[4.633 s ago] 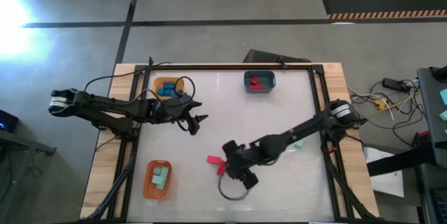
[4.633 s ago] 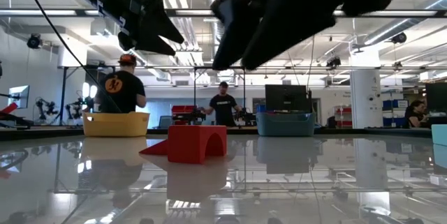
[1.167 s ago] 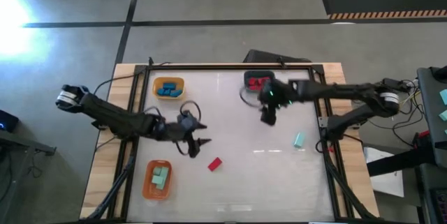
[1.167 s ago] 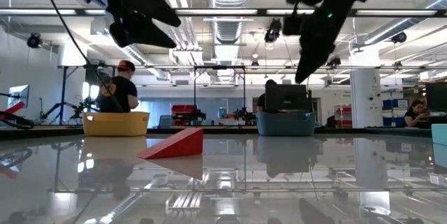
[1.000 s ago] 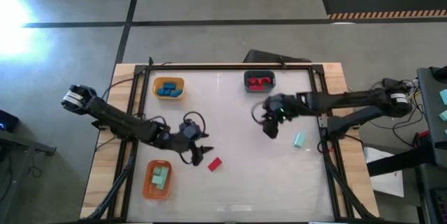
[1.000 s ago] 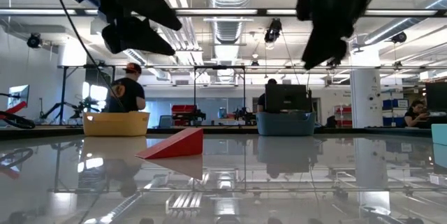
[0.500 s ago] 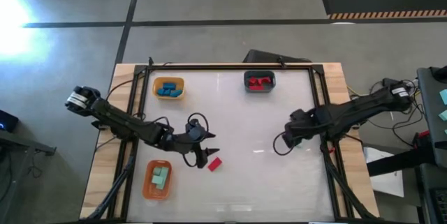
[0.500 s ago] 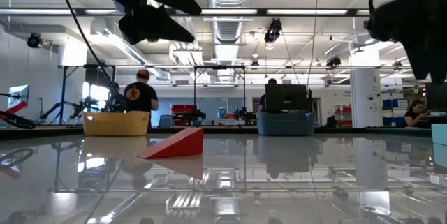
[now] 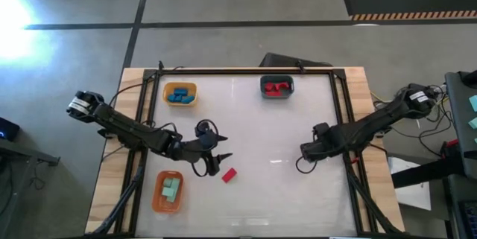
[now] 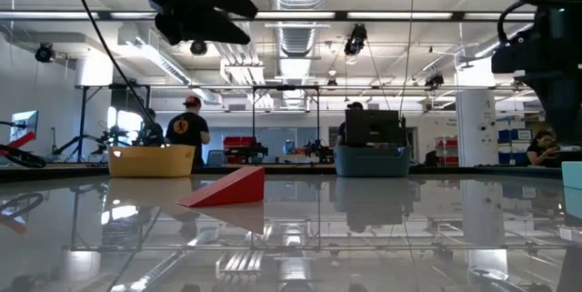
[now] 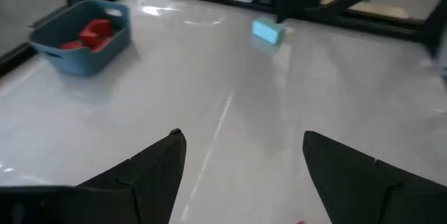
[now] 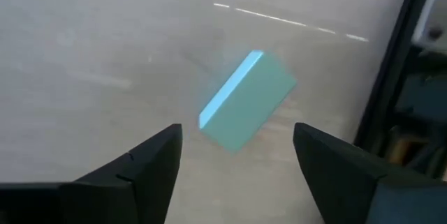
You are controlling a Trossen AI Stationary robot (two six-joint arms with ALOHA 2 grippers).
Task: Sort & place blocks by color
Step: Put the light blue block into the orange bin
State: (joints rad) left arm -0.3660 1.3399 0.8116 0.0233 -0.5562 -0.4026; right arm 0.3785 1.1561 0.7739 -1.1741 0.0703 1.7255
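A pale mint-green block (image 12: 244,102) lies flat on the white table near its right edge. My right gripper (image 12: 237,161) hangs above it, pointing down, open, with one finger on each side of the block and clear of it. In the high view this gripper (image 9: 309,151) hides the block. A red block (image 9: 229,174) lies left of the table's middle; it also shows in the low view (image 10: 227,187). My left gripper (image 9: 222,163) hovers open just beside it, on its far left side, holding nothing (image 11: 241,140).
A yellow tray (image 9: 179,85) with blue blocks stands at the far left. A teal-grey tray (image 9: 276,80) with red blocks stands at the far middle. An orange tray (image 9: 158,194) with mint-green blocks stands at the near left. People work in the room beyond the table.
My right gripper has swung from beside the teal-grey tray toward the table's right and near edges. It has sunk and turned until it points down over the mint-green block. One red block has gone from the table into the teal-grey tray; the other blocks have not moved.
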